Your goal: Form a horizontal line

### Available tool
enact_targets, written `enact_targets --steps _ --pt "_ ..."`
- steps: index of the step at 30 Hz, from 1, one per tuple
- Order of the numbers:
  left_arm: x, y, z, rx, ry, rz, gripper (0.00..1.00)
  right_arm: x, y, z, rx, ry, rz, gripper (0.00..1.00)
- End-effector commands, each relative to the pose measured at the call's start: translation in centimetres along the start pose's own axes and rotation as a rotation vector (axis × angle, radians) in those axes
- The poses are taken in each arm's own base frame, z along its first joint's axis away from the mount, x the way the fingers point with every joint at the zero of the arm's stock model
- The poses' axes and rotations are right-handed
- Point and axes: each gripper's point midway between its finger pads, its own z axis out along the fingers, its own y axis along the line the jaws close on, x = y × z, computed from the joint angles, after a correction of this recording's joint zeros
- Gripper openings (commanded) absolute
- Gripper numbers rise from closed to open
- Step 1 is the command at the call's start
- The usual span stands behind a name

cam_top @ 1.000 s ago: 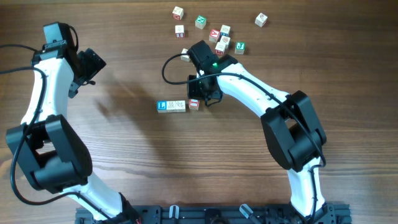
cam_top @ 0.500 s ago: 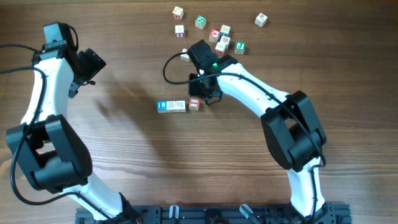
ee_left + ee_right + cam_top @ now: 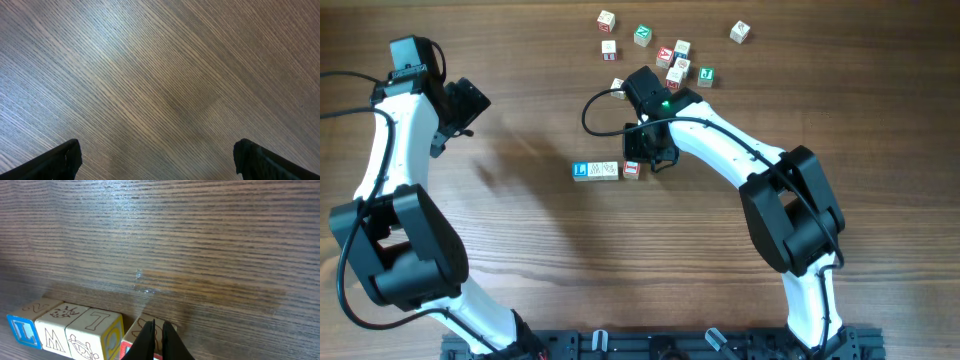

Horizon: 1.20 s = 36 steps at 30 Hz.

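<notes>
We read the writing first. The horizontal line (image 3: 597, 171) lies on the tabletop (image 3: 530, 240) near the middle of the overhead view. Its left-end cube (image 3: 22, 330) carries a white "L" on a blue face, legible both from above and in the right wrist view. The second cube (image 3: 56, 326) shows an animal line drawing on one side. The letter on its top could be an "M" or a "W"; we cannot tell which. The third cube (image 3: 95, 330) has an "I" on one side, a yellow side, and another small drawing on top. These three sit edge to edge. A fourth cube (image 3: 632, 169) with a red face sits just beside the third, turned slightly out of square, its lettering plain to see from above. The loose cubes (image 3: 670, 55) farther up the tabletop show green and red faces, but their marks are too small for us to read.

The right claw (image 3: 158, 326) is closed, its fingers pressed nearly together with nothing between them. The tips stand over the top of the fourth cube, and we cannot tell whether they touch it. The left claw (image 3: 156, 150) is spread wide above the tabletop, well apart from the line, holding nothing.
</notes>
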Motion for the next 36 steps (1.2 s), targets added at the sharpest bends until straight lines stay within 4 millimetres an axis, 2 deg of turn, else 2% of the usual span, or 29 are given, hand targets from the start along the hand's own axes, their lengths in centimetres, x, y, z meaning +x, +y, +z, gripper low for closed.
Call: enact_targets --steps 1,4,12,23,26,29,34,36 --pt "-0.5 -0.3 -0.6 0.013 -0.018 -0.003 1.00 -0.8 0.0 -0.4 -0.004 -0.038 0.003 0.09" --pt "-0.5 -0.3 -0.6 0.013 -0.018 -0.003 1.00 -1.4 -0.3 -0.5 0.016 -0.071 0.001 0.09" --pt "-0.5 -0.3 -0.6 0.013 -0.018 -0.003 1.00 0.0 0.9 -0.4 -0.056 0.005 0.004 0.09" --pt "-0.5 -0.3 -0.6 0.013 -0.018 -0.003 1.00 0.1 1.1 -0.5 -0.069 0.010 0.004 0.09" --pt "-0.5 -0.3 -0.6 0.013 -0.018 -0.003 1.00 -1.8 0.2 -0.5 -0.011 -0.082 0.001 0.09" --pt "-0.5 -0.3 -0.6 0.013 -0.018 -0.003 1.00 -3.0 -2.3 -0.8 0.103 -0.150 0.080 0.08" --pt "-0.5 -0.3 -0.6 0.013 -0.018 -0.003 1.00 -1.6 -4.9 -1.1 0.181 -0.088 0.178 0.07" --pt "-0.5 -0.3 -0.6 0.013 -0.018 -0.003 1.00 -0.2 -4.5 -1.0 0.151 -0.012 0.183 0.11"
